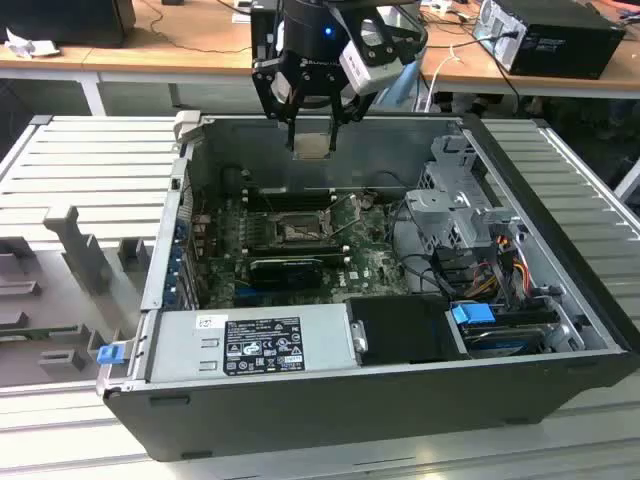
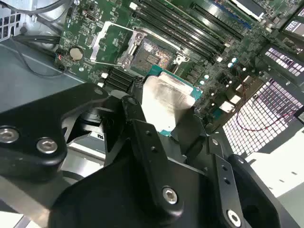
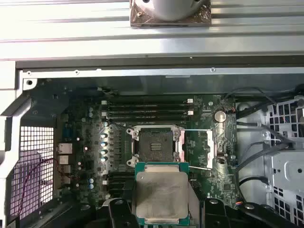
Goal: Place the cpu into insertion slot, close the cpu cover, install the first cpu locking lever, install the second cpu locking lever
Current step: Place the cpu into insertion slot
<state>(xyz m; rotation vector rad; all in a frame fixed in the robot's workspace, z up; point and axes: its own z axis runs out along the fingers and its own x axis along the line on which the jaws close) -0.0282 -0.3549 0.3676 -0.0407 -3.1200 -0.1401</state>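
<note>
Silver cpu in downward-pointing end effector

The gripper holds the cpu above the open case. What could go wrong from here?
1. The cpu is held by its edges in the gripper, well above the insertion slot; it may slip or tilt.
2. The slot lies uncovered, so a crooked landing could harm it.
3. The open cpu cover lies right beside the slot; the gripper might strike it.
</note>
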